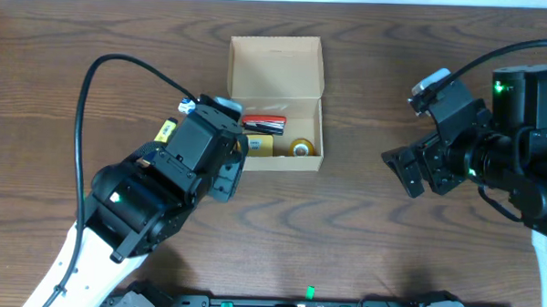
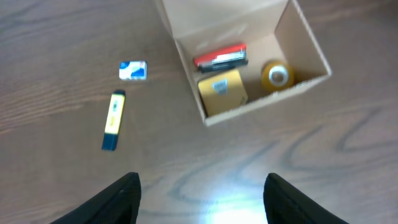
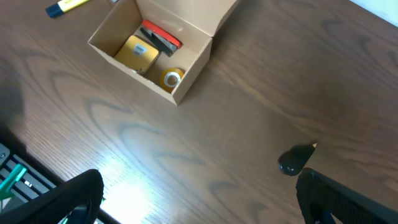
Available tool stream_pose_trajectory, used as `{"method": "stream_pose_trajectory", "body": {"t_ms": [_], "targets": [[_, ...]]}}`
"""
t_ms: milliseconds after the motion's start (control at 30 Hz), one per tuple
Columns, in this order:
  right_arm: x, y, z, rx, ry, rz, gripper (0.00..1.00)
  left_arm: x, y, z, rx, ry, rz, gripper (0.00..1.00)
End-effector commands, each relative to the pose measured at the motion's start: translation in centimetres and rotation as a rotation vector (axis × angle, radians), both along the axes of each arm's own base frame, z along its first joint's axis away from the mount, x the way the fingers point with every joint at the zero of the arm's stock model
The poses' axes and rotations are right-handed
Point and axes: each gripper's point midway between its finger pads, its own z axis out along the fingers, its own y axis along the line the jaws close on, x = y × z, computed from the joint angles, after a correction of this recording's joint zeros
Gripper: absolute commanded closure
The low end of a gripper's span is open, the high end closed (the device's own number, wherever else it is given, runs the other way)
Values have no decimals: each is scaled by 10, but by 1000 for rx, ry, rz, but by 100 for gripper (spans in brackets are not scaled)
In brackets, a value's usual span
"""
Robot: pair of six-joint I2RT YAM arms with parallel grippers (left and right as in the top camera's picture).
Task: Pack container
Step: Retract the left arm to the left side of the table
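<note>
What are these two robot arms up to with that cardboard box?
They are packing an open cardboard box. A red tool, a little yellow box and a tape roll lie inside it. A yellow marker and a small blue-and-white item lie out on the table. The left claw and right claw are both open and empty.

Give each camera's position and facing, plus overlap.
Overhead: above table, straight down on the container; left arm, right arm show.
Left wrist: tilted down at container, yellow marker; open left tool at bottom.
Right wrist: angled down at container from farther off; open right tool at bottom.
Shared: all see container's red stapler, yellow box, tape roll.
</note>
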Motion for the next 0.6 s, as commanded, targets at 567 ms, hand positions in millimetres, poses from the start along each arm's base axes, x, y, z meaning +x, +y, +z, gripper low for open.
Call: {"method": "stream_pose_trajectory", "body": {"t_ms": [567], "targets": [[-1,4,1,11,-4,19,1,-39,25,16,-19,-4,-32,35]]}}
